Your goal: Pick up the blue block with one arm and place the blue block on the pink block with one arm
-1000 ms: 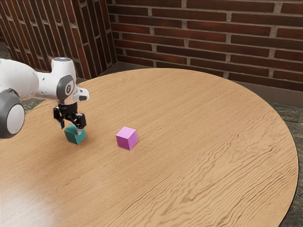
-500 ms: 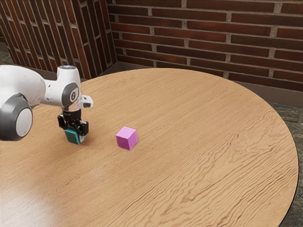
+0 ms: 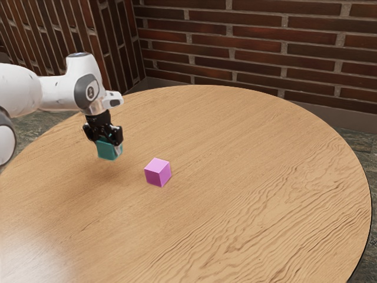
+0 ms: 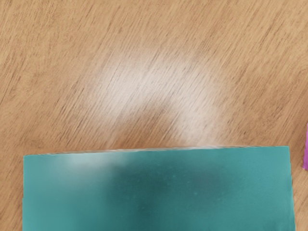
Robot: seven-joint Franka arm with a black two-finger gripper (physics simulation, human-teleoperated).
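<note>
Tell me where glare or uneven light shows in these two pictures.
Exterior view: a pale glare lies on the table, at its near edge toward the exterior view's left. Wrist view: a whitish sheen spreads over the wood beyond the blue block, whose face is darker in the middle and paler toward one upper corner.

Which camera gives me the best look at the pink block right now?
The exterior view: the whole pink block sits on the table, well apart from the blue block held above the table in the gripper. In the wrist view, a thin sliver of it shows beside the blue block.
</note>
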